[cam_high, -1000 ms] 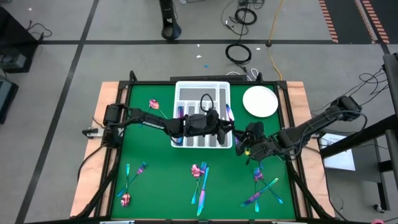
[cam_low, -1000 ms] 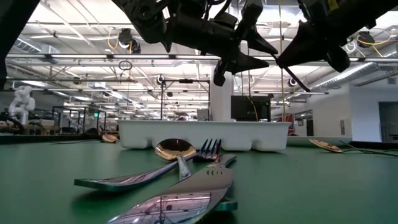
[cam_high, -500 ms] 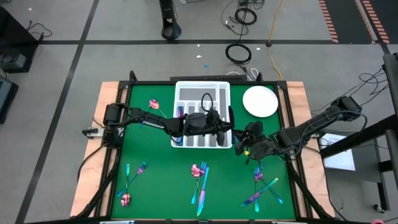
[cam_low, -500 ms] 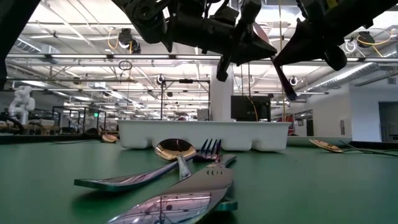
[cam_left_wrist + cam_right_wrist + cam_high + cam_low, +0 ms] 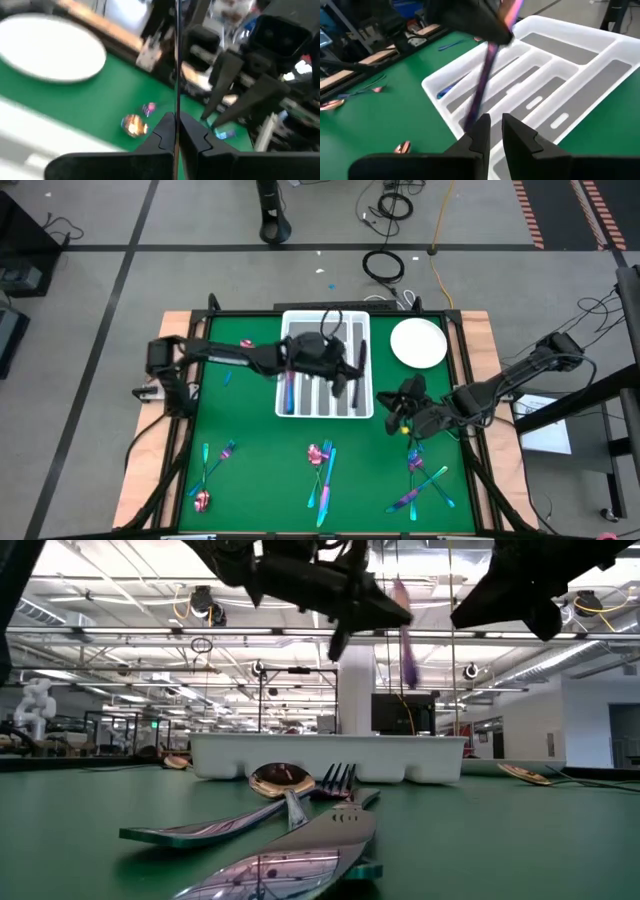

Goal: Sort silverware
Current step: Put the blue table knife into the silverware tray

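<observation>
My left gripper is above the white tray, shut on a slim purple-pink piece of silverware that hangs below it. My right gripper stands open just right of the tray, fingers slightly apart, nothing between them; the piece's lower end is close in front of it. Other silverware lies flat on the green mat: at the front left, front middle and front right. A spoon lies at the far left, and a blue piece lies in the tray. My left gripper pinches the piece between its two fingers, a little below its upper end; in the left wrist view it shows edge-on between the fingertips. The fingers come from the table's left, slanting down, across the piece. It hangs nearly upright, clear of the tray.
A round white plate sits at the far right of the mat. In the low view a spoon, fork and knife lie in front of the tray wall. Wooden borders edge the mat.
My left gripper has shut on the piece that my right gripper held, and the right one has let it go. The left gripper then went up and toward the far edge over the tray. The piece has swung from a slant to hanging nearly upright below it.
</observation>
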`<state>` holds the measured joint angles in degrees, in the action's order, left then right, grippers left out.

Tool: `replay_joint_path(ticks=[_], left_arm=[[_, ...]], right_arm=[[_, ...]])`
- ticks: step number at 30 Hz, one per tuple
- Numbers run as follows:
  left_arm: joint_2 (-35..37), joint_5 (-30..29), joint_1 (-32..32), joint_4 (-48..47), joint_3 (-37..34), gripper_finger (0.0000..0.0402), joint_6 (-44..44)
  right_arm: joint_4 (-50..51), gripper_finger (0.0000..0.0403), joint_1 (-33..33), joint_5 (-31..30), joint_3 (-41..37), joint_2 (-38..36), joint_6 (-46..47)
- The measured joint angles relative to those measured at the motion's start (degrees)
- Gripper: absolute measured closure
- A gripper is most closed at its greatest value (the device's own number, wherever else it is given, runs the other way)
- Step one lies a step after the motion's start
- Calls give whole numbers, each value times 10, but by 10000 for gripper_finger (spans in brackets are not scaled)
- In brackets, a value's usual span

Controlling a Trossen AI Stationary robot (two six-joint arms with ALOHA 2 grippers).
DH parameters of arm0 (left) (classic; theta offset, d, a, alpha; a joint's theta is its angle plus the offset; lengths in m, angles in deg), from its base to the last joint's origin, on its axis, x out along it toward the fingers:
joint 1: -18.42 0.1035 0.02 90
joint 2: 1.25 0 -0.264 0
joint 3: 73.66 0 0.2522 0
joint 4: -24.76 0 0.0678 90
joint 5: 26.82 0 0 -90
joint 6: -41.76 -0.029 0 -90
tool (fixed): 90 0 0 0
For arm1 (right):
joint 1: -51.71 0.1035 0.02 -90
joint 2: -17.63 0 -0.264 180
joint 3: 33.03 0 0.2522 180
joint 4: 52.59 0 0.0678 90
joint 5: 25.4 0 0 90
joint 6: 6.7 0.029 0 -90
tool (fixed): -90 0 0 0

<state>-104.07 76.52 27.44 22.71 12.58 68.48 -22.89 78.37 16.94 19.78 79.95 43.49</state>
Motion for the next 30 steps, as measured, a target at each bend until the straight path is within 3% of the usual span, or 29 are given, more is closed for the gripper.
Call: replay_joint_path(ticks=[5, 13, 22, 30], left_arm=[[63, 63, 64, -171, 1, 399, 42], [82, 73, 143, -471, -25, 399, 90], [82, 117, 194, -530, -67, 399, 178], [78, 119, 195, -501, -99, 400, 266]], right_arm=[[10, 364, 6, 0, 0, 0, -1], [35, 364, 6, 12, 0, 0, 0], [44, 364, 8, 33, 0, 0, -1], [61, 364, 8, 42, 0, 0, 0]])
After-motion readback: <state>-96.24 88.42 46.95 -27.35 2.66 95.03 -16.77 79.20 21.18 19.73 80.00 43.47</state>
